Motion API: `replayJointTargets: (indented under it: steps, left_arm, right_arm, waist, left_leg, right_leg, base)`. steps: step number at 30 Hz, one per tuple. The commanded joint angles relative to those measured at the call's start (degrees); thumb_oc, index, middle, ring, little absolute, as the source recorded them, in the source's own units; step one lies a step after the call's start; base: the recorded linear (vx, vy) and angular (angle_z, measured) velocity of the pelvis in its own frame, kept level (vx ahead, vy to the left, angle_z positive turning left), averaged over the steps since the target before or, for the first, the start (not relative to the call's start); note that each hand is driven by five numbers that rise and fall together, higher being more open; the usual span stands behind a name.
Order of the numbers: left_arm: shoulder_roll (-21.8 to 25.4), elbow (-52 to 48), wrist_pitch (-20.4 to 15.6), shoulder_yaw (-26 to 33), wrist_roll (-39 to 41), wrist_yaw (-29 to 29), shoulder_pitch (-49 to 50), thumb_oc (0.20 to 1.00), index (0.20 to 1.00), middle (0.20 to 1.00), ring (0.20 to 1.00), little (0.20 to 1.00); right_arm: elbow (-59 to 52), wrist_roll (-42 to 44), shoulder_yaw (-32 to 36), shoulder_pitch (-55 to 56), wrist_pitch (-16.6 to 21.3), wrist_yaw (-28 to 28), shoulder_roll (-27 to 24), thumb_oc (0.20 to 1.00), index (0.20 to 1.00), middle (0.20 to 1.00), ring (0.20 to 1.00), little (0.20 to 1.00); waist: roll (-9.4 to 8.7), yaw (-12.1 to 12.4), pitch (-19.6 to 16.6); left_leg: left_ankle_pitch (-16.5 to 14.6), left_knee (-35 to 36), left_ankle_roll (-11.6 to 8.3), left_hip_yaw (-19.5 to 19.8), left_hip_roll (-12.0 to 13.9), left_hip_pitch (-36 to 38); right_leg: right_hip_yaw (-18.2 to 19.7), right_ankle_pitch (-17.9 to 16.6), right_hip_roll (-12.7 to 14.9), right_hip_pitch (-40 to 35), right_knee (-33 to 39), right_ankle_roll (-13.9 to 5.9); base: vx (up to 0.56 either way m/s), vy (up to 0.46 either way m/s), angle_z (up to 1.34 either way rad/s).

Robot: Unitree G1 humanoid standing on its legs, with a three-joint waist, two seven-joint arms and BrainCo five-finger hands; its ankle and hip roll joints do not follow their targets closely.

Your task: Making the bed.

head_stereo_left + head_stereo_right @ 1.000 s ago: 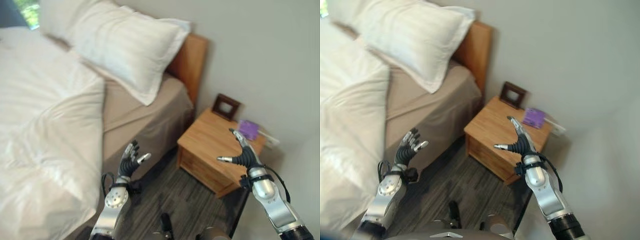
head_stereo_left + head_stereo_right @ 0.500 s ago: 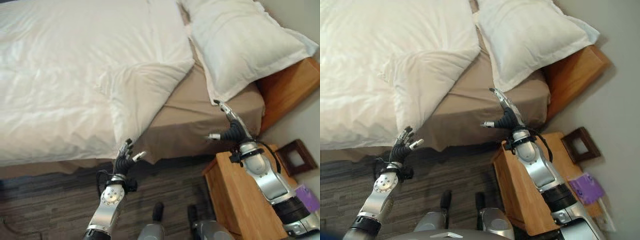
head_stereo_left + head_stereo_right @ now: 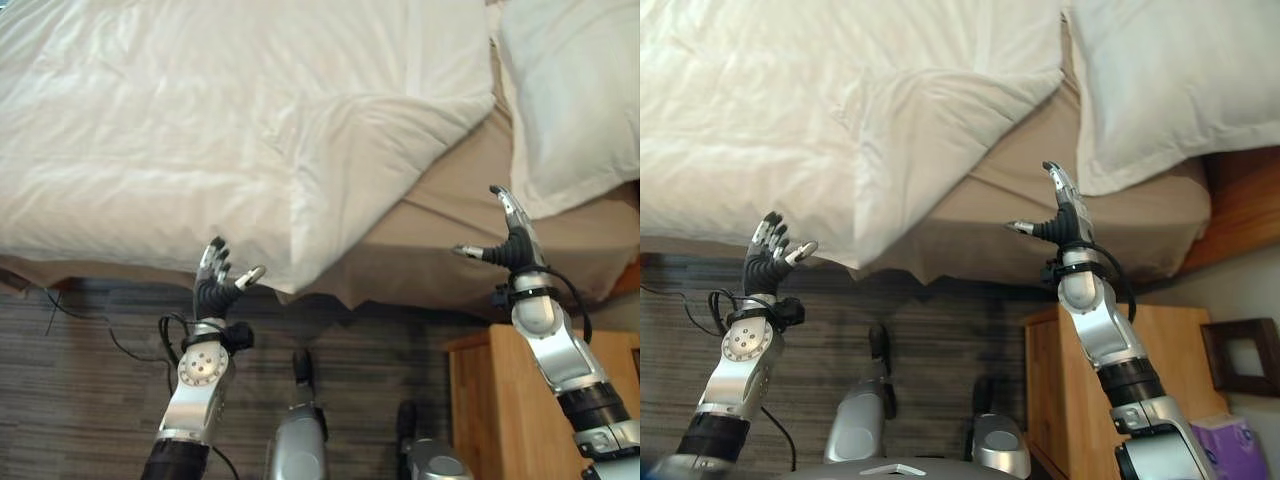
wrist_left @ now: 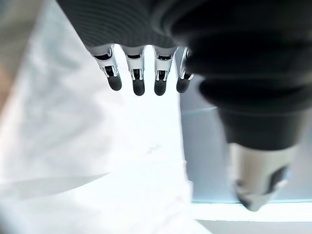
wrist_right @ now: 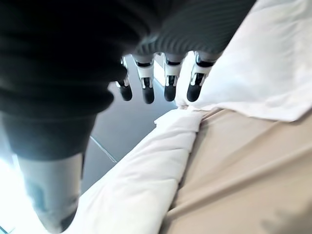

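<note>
A white duvet (image 3: pixel 200 130) covers most of the bed, its near corner folded back so that the tan sheet (image 3: pixel 450 230) lies bare toward the head end. A white pillow (image 3: pixel 570 100) rests at the right. My left hand (image 3: pixel 215 290) is raised and open just below the duvet's hanging edge, close to the folded corner. My right hand (image 3: pixel 510 245) is raised and open in front of the tan mattress side, below the pillow. Neither hand holds anything. In the wrist views, straight fingers (image 4: pixel 136 80) face the duvet (image 4: pixel 97 161) and fingers (image 5: pixel 168 85) face the folded duvet edge (image 5: pixel 151 165).
A wooden nightstand (image 3: pixel 1080 390) stands at the lower right beside the bed, with a dark picture frame (image 3: pixel 1240 355) and a purple tissue pack (image 3: pixel 1230 445) on it. The wooden headboard (image 3: pixel 1240 210) is at the right. Dark plank floor (image 3: pixel 90 380) runs along the bedside.
The camera has swung left toward the bed, so the nightstand slid to the lower right. Both hands stay raised and open; the left hand is now nearer the duvet's edge.
</note>
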State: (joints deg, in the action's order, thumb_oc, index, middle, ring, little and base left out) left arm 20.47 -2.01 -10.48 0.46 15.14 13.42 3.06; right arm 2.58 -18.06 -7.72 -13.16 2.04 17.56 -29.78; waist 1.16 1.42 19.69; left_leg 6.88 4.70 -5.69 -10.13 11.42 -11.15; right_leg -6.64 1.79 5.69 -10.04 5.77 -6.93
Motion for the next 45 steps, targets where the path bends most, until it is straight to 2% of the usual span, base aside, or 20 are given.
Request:
replayJointTargets:
  steps: [1,2,4,5,8,10,11,13,14,17,23,27,29,32,34,39,40,43,45]
  left_arm:
    - [2.69,-6.70,-2.06,1.69,-3.20,-1.74,3.71,1.000,1.000,1.000,1.000,1.000]
    - [2.74,-6.79,-1.99,1.72,-3.22,-1.74,3.77,1.000,1.000,1.000,1.000,1.000]
    - [3.66,-8.43,-1.49,0.10,-3.78,-2.66,3.52,1.000,1.000,1.000,1.000,1.000]
    - [4.30,-9.73,-1.05,-0.74,-4.12,-2.71,3.51,1.000,1.000,1.000,1.000,1.000]
    - [5.77,-12.14,-0.84,-1.66,-5.28,-3.27,4.23,1.000,1.000,1.000,1.000,1.000]
    - [6.49,-12.94,-1.20,-2.49,-5.55,-3.18,4.43,1.000,1.000,1.000,1.000,1.000]
    - [6.49,-13.02,-1.15,-2.36,-5.54,-3.18,4.42,1.000,1.000,1.000,1.000,1.000]
    - [6.31,-13.57,-1.43,-3.55,-5.10,-3.56,4.66,1.000,1.000,1.000,1.000,1.000]
    - [6.42,-12.83,-1.73,-5.53,-4.35,-4.70,4.65,1.000,1.000,1.000,1.000,1.000]
    - [6.99,-11.79,-2.62,-6.50,-4.74,-5.00,5.46,1.000,1.000,1.000,1.000,1.000]
    - [6.92,-10.11,-4.32,-8.47,-4.85,-5.07,8.10,1.000,1.000,1.000,1.000,1.000]
    - [7.65,-6.54,-5.31,-10.88,-6.89,-3.71,9.05,1.000,1.000,1.000,1.000,1.000]
    - [7.96,-4.57,-6.13,-12.44,-7.50,-2.85,8.15,1.000,1.000,1.000,1.000,1.000]
    - [7.94,-1.31,-6.64,-14.79,-8.12,-1.69,7.48,1.000,1.000,1.000,1.000,1.000]
    - [7.35,0.85,-6.94,-16.56,-8.54,-0.85,6.79,1.000,1.000,1.000,1.000,1.000]
    - [7.33,0.88,-6.96,-16.58,-8.55,-0.84,6.76,1.000,1.000,1.000,1.000,1.000]
    - [6.87,5.20,-6.08,-19.98,-10.23,0.38,5.54,1.000,1.000,1.000,1.000,1.000]
    - [5.92,8.88,-6.22,-22.28,-10.97,1.18,3.38,1.000,1.000,1.000,1.000,1.000]
    - [5.29,12.56,-5.77,-25.20,-11.86,1.78,1.18,1.000,1.000,1.000,1.000,1.000]
  right_arm:
    - [-3.01,-2.69,-0.13,-1.97,2.89,1.40,1.34,1.000,1.000,1.000,1.000,1.000]
    - [-2.97,-2.72,-0.14,-1.98,2.89,1.41,1.42,1.000,1.000,1.000,1.000,1.000]
    - [-2.62,-2.91,-1.29,-3.41,2.41,1.16,2.58,1.000,1.000,1.000,1.000,1.000]
    - [-1.40,-2.34,-2.69,-5.12,1.97,1.14,3.82,1.000,1.000,1.000,1.000,1.000]
    - [1.31,-3.44,-4.96,-10.02,1.61,2.72,4.63,1.000,1.000,1.000,1.000,1.000]
    - [0.73,-4.70,-6.13,-13.34,2.07,3.75,4.63,1.000,1.000,1.000,1.000,1.000]
    - [0.98,-4.72,-6.25,-13.63,2.12,3.86,4.71,1.000,1.000,1.000,1.000,1.000]
    - [0.20,-5.40,-7.60,-16.30,2.43,4.32,4.67,1.000,1.000,1.000,1.000,1.000]
    - [1.19,-6.66,-9.66,-20.09,2.23,5.60,4.87,1.000,1.000,1.000,1.000,1.000]
    - [6.05,-6.78,-12.64,-24.04,1.95,6.72,6.41,1.000,1.000,1.000,1.000,1.000]
    - [17.28,-7.10,-16.52,-31.13,0.95,8.20,6.31,1.000,1.000,1.000,1.000,1.000]
    - [27.33,-8.52,-19.86,-37.87,-0.52,9.03,3.95,1.000,1.000,1.000,1.000,1.000]
    - [33.42,-9.63,-22.04,-42.89,-0.93,10.87,1.79,1.000,1.000,1.000,1.000,1.000]
    - [39.36,-10.39,-23.84,-48.34,-1.81,13.73,-0.27,1.000,1.000,1.000,1.000,1.000]
    - [40.67,-11.13,-25.07,-50.09,-2.13,14.81,-1.86,1.000,1.000,1.000,1.000,1.000]
    - [40.67,-11.13,-25.09,-50.11,-2.13,14.81,-1.88,1.000,1.000,1.000,1.000,1.000]
    - [41.50,-15.56,-27.97,-52.50,-3.49,16.98,-5.01,1.000,1.000,1.000,1.000,1.000]
    - [42.73,-16.96,-29.85,-54.36,-4.21,17.78,-6.22,1.000,1.000,1.000,1.000,1.000]
    - [45.86,-17.56,-32.64,-57.71,-4.20,18.62,-6.86,1.000,1.000,1.000,1.000,1.000]
  waist:
    - [-5.67,0.53,-5.48]
    - [-5.84,0.62,-5.47]
    - [-7.35,1.19,-5.83]
    - [-8.67,1.50,-5.29]
    - [-9.95,2.84,-4.33]
    - [-10.39,3.47,-3.81]
    - [-10.32,3.23,-3.78]
    - [-10.49,3.29,-3.24]
    - [-9.94,3.07,-2.19]
    - [-10.33,4.01,-1.81]
    - [-10.65,5.63,-2.60]
    - [-10.18,7.18,-2.97]
    - [-10.06,7.93,-2.58]
    - [-9.71,9.06,-2.31]
    - [-9.20,9.58,-1.68]
    - [-9.19,9.57,-1.79]
    - [-8.14,10.67,-0.55]
    - [-6.84,10.45,-0.46]
    - [-5.15,10.42,0.62]
  left_leg:
    - [0.78,-0.96,-0.72,0.29,-1.04,1.20]
    - [0.70,-0.97,-0.64,0.14,-1.18,1.30]
    - [-0.44,-1.08,0.56,0.10,-2.23,3.14]
    - [-1.33,-1.04,1.64,0.48,-3.25,4.51]
    - [-2.87,-0.60,2.61,0.58,-3.28,5.48]
    - [-3.37,0.11,2.79,1.17,-3.51,6.16]
    - [-3.52,0.02,2.69,1.38,-3.36,6.07]
    - [-3.90,0.30,2.84,2.20,-4.01,6.49]
    - [-5.04,0.30,2.88,5.67,-6.08,7.07]
    - [-5.58,0.21,2.63,6.04,-6.25,7.69]
    - [-6.50,0.08,2.85,5.75,-6.74,8.19]
    - [-6.22,0.24,2.53,6.50,-6.87,7.63]
    - [-5.29,0.30,2.36,6.93,-6.96,6.64]
    - [-5.54,0.30,1.96,7.77,-7.06,5.63]
    - [-4.33,0.30,1.79,8.47,-7.09,4.10]
    - [-4.29,0.30,1.79,8.48,-7.08,3.95]
    - [-4.06,0.30,1.13,9.35,-7.15,1.92]
    - [-3.51,0.30,0.81,9.63,-7.09,0.17]
    - [-2.92,0.30,0.40,9.41,-7.20,-1.59]
  right_leg:
    - [0.43,4.45,7.31,-1.08,-1.81,-2.03]
    - [0.53,4.54,7.50,-1.05,-1.94,-2.13]
    - [0.85,3.36,9.17,0.17,-5.86,-3.08]
    - [2.33,0.87,9.42,2.43,-11.49,-3.33]
    - [3.18,-0.37,7.54,6.92,-16.67,-2.83]
    - [2.59,1.11,4.74,9.47,-14.09,-1.73]
    - [2.37,1.19,4.58,9.37,-14.01,-1.62]
    - [3.12,2.14,1.86,11.53,-10.74,-0.57]
    - [5.44,0.95,-0.38,13.38,-3.97,-0.30]
    - [5.14,-1.67,1.00,12.71,-2.53,-1.30]
    - [4.02,-2.09,1.70,11.40,-1.24,-1.21]
    - [2.84,-1.62,1.92,11.03,-1.23,-0.99]
    - [2.15,-2.00,2.04,11.60,-1.36,-1.01]
    - [1.29,-1.27,2.01,11.73,-1.25,-1.21]
    - [0.98,-1.76,1.91,12.96,-1.61,-1.20]
    - [0.97,-1.78,1.90,13.12,-1.65,-1.19]
    - [0.48,-1.17,1.72,14.25,-1.21,-1.11]
    - [0.33,-1.34,1.59,15.91,-1.31,-0.95]
    - [0.58,-1.66,1.63,17.92,-1.18,-0.91]
  base:
    - [0.19,0.169,-0.09]
    - [0.15,0.156,-0.02]
    - [0.16,0.173,0.14]
    - [0.17,0.195,0.17]
    - [0.09,0.087,0.18]
    - [0.10,0.030,0.10]
    - [0.10,0.031,-0.08]
    - [0.20,0.077,0.41]
    - [0.27,0.099,0.97]
    - [0.12,-0.037,0.77]
    - [0.08,-0.027,0.05]
    - [0.11,-0.036,0.07]
    - [0.03,-0.046,0.23]
    - [0.07,-0.039,0.13]
    - [-0.02,-0.040,0.25]
    - [0.01,-0.028,0.12]
    - [0.05,-0.149,0.06]
    - [-0.02,-0.069,0.10]
    - [-0.09,-0.048,0.11]
